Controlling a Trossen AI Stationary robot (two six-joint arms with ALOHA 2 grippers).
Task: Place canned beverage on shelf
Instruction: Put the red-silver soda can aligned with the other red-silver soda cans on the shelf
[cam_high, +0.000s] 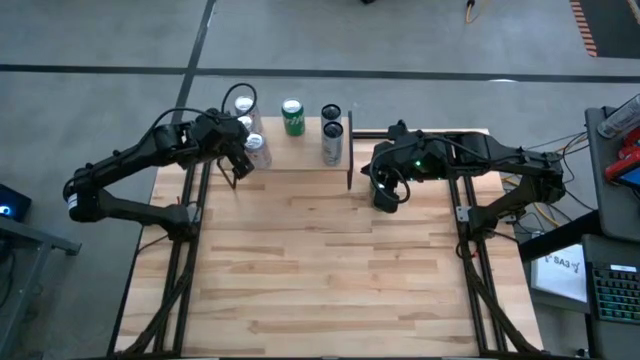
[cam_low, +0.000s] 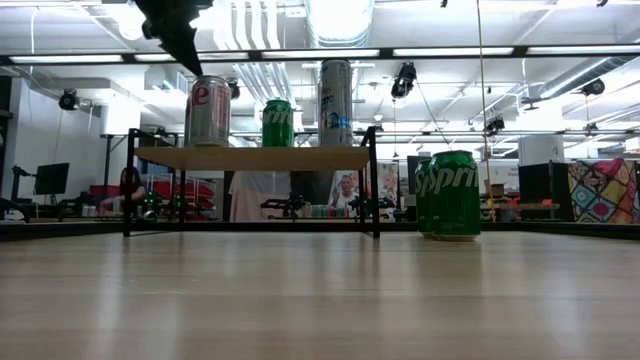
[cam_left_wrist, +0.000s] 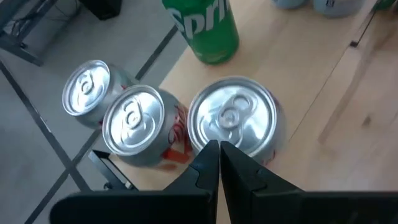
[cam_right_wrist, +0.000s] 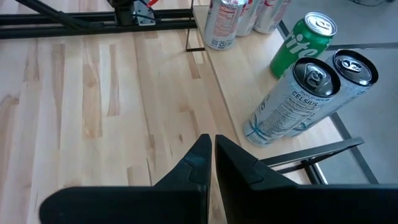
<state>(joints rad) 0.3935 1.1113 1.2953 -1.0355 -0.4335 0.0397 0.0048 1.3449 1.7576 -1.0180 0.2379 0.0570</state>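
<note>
The shelf (cam_high: 290, 152) stands at the table's far edge, its light plank (cam_low: 260, 157) on thin black legs. Three silver-and-red cans (cam_left_wrist: 231, 118) (cam_left_wrist: 134, 121) (cam_left_wrist: 87, 87) stand upright on its left end. A green can (cam_high: 292, 117) stands at its middle and two tall Celsius cans (cam_right_wrist: 292, 106) on its right end. My left gripper (cam_left_wrist: 219, 148) is shut and points down at a slant just above the nearest silver can's top (cam_low: 209, 110), with a small gap. My right gripper (cam_right_wrist: 211, 142) is shut, high over the tabletop right of the shelf (cam_high: 385, 198).
In the low view two green Sprite cans stand on the tabletop right of the shelf; the high view does not show them. Black frame rails (cam_high: 190, 230) (cam_high: 465, 230) run along the table's sides. The wide near half of the tabletop (cam_high: 330, 280) holds nothing.
</note>
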